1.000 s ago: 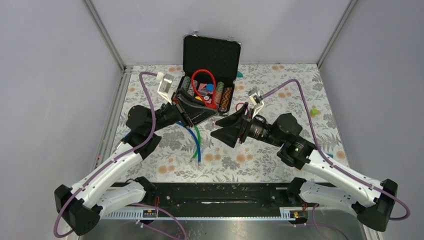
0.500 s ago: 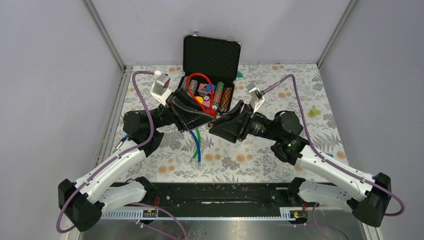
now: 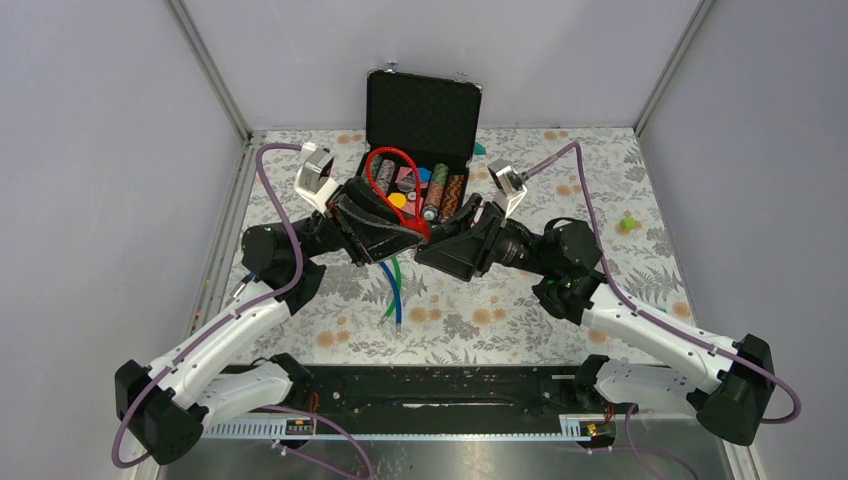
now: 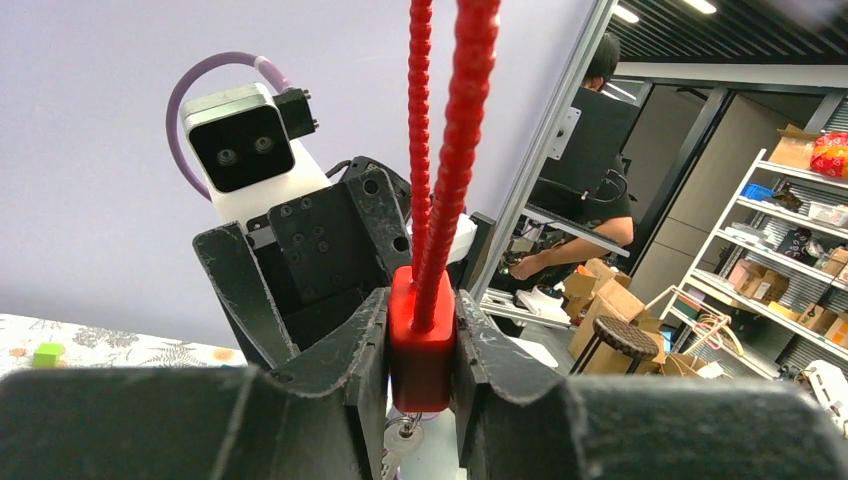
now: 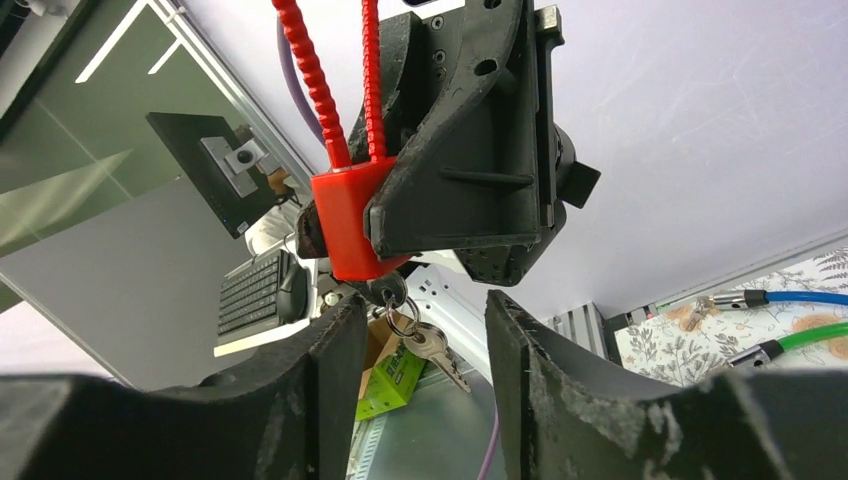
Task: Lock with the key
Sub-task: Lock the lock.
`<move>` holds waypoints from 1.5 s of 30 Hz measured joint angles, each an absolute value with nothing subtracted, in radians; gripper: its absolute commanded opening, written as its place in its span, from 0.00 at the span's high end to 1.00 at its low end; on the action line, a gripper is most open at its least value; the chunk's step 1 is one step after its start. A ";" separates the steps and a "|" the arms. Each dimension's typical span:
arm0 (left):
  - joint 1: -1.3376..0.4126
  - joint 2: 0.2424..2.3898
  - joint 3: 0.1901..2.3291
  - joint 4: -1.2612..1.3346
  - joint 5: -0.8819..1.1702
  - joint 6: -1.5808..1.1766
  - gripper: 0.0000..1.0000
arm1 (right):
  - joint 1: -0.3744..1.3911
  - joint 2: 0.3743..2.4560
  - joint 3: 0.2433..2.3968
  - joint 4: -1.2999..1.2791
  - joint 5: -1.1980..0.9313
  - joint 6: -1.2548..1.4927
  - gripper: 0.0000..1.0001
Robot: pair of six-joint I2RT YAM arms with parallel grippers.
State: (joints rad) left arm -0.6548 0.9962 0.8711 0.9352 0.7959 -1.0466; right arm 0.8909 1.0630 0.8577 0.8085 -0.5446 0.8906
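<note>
My left gripper [image 4: 421,330] is shut on the red padlock body [image 4: 421,345] and holds it up in the air. The lock's red ribbed cable shackle [image 4: 450,150] rises from it, and shows as a loop in the top view [image 3: 380,172]. A key [image 5: 385,290] sits in the underside of the lock [image 5: 345,225], with a second key [image 5: 436,348] hanging from its ring. My right gripper [image 5: 425,320] is open just under the lock, its jaws either side of the hanging keys, not touching them. In the top view both grippers [image 3: 425,240] meet nose to nose.
An open black case [image 3: 372,110] with poker chips and small items stands at the back, right behind the grippers. A blue and a green cable [image 3: 395,285] lie on the flowered table in front. A small green block [image 3: 628,224] lies at the far right.
Both grippers have moved up. The right gripper has come up under the lock held by the left.
</note>
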 measured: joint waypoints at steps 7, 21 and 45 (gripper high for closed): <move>-0.655 0.989 0.871 0.936 0.794 -1.044 1.00 | 0.891 1.086 0.863 0.861 -0.551 0.929 0.60; -0.655 0.975 0.871 0.888 0.777 -1.012 1.00 | 0.890 1.093 0.875 0.863 -0.566 0.942 0.91; -0.659 0.957 1.021 0.080 0.500 -0.683 1.00 | 0.892 1.000 1.050 0.040 -0.178 0.546 0.40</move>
State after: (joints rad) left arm -0.6594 0.9565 1.0210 0.0803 0.4999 -0.6830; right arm 0.8925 1.0000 1.0496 0.0399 -0.1776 0.5457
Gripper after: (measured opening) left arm 0.240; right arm 0.444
